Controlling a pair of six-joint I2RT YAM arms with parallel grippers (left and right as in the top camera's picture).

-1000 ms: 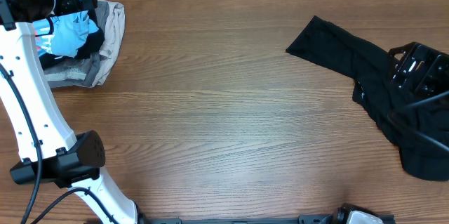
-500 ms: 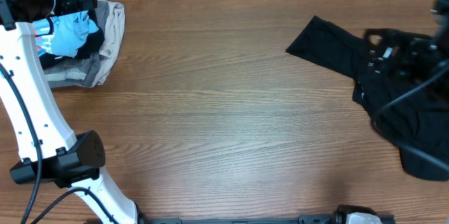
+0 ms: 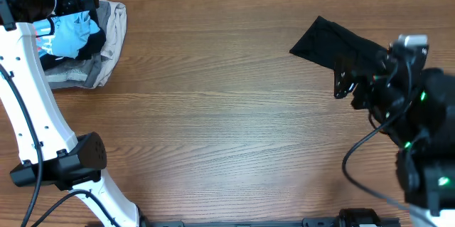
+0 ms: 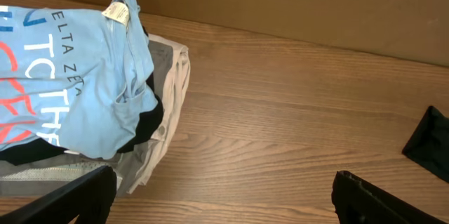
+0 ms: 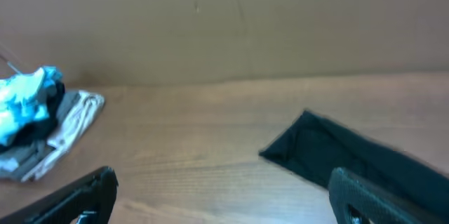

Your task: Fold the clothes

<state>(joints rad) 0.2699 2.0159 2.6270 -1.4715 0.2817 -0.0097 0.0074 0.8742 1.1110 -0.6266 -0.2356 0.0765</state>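
Clothes lie in two places on the tabletop (image 3: 213,113), well apart, and that split seems to explain where each arm is. At the far left corner the light blue T-shirt (image 4: 63,90) sits crumpled on top of a heap, its lettering bunched and its neck label turned up. A pale grey garment (image 4: 172,87) and something dark lie beneath it (both look folded).

The left tool (image 4: 223,182) hangs just beside that heap with its fingers spread wide and nothing between them. I judge it is placed there either to pick from the heap or simply to be clear of the middle.

On the right the black garment (image 3: 323,38) lies as a long strip, one corner pointing toward the centre and the rest hidden under the right arm in the overhead view. The right tool (image 5: 223,178) is over it, apparently raised off the cloth, likewise fully open and empty, and it faces the free corner of the fabric. That posture reads as passing over the cloth. The black piece is not being worked right now, and the bare middle gives room to drag it flat before any fold. A move clear of the cloth is probably next; thin dark cloth may bunch if pinched too shallow.
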